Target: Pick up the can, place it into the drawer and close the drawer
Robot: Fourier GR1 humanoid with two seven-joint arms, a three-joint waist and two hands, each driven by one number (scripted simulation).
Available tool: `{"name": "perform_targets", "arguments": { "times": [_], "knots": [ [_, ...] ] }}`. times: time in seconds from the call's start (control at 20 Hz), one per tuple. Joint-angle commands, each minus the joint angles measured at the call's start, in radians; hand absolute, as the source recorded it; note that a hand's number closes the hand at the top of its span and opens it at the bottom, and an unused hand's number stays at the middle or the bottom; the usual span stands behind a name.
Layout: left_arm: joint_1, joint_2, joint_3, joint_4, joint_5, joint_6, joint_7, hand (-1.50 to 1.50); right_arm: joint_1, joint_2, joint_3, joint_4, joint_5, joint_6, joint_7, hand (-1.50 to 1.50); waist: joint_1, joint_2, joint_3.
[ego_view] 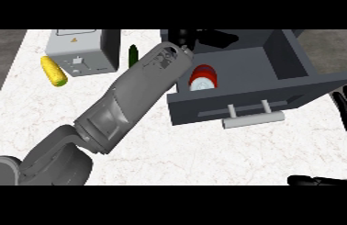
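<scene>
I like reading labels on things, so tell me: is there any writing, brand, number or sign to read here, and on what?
No readable words or numbers anywhere.
Grey box: a small label with a triangle-like sign on top and small marks on its front, too small to read.
Can in the drawer: red and white, no legible brand.
Corn cob, dark green vegetable: no text.
</scene>
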Motion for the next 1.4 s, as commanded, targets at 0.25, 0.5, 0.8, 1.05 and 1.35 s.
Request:
{"name": "perform_targets", "arguments": {
  "times": [0.25, 0.5, 0.8, 1.05, 1.35],
  "knots": [
    [0.015, 0.0, 0.028, -0.001, 0.071, -0.004, -0.048, -1.5, 0.001, -0.105, 0.003, -0.102, 0.171, 0.023, -0.05, -1.5, 0.01, -0.003, -0.002],
    [-0.006, 0.0, 0.031, -0.04, 0.12, 0.022, -0.046, -1.5, -0.023, -0.099, 0.096, -0.086, 0.324, 0.006, -0.122, -1.5, 0.026, -0.004, -0.001],
    [-0.019, 0.0, 0.013, -0.091, 0.16, 0.076, -0.051, -1.5, -0.064, -0.156, 0.147, -0.046, 0.523, -0.017, -0.138, -1.5, 0.054, -0.013, -0.001],
    [-0.007, 0.0, -0.01, -0.104, 0.158, 0.097, -0.053, -1.5, -0.123, -0.204, 0.231, 0.033, 0.736, -0.038, -0.126, -1.5, 0.085, -0.019, -0.002],
    [-0.057, 0.0, 0.016, -0.076, 0.146, 0.084, -0.019, -1.5, -0.165, -0.187, 0.366, 0.166, 0.971, -0.105, -0.121, -1.5, 0.108, -0.024, -0.002]
  ]
}}
